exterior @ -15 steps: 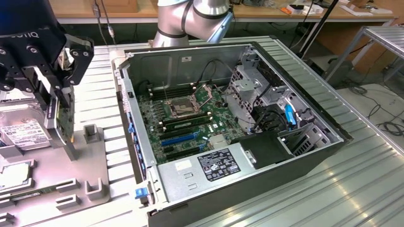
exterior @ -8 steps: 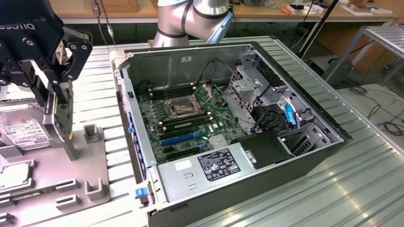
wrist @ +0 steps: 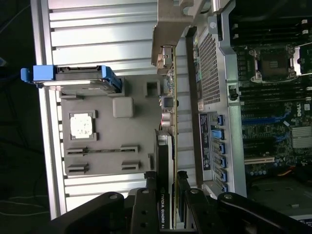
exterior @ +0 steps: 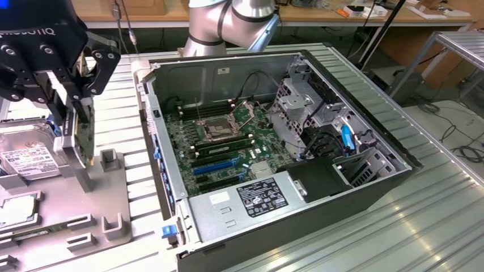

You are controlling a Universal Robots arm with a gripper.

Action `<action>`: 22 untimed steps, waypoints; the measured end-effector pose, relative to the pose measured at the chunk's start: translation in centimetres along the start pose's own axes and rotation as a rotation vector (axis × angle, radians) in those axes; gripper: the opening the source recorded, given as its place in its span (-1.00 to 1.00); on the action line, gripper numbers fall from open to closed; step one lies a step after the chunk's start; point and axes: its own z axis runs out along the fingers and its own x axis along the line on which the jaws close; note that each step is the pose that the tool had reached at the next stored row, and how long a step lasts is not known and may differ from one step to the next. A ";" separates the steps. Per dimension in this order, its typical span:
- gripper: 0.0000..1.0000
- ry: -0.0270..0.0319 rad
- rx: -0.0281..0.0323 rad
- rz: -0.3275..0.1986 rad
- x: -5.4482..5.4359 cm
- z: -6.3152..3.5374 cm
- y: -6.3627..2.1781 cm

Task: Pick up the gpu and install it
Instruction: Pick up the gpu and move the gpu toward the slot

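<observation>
Pincer [wrist: 170,187] clamped on the gpu [wrist: 164,156] (held edge-on, bracket at its far end) | grey parts tray [wrist: 97,156] beneath the pincer | open computer case [wrist: 214,73] just beside it

Downward-pointing fingers [wrist: 183,195], apparently closed in a grip.

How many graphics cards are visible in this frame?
1. The gpu, clamped on edge in the gripper at the grey tray, outside the computer case. Another could be hidden inside the case.
</observation>
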 end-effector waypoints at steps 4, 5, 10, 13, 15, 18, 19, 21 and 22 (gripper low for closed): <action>-0.47 0.0000 0.0000 0.000 -0.7 0.02 0.05; -0.47 -0.0001 0.0000 0.000 -0.9 0.03 0.08; -0.47 0.0000 0.0000 0.000 -1.9 0.06 0.16; -0.47 0.0000 0.0000 0.000 -2.5 0.08 0.21; -0.47 0.0000 0.0000 0.000 -2.8 0.09 0.23; -0.47 0.0000 0.0000 0.000 -3.4 0.11 0.27; -0.47 0.0000 0.0000 0.000 -3.6 0.11 0.29; -0.47 0.0000 0.0000 0.000 -4.0 0.13 0.32; -0.47 0.0000 0.0000 0.000 -4.2 0.14 0.34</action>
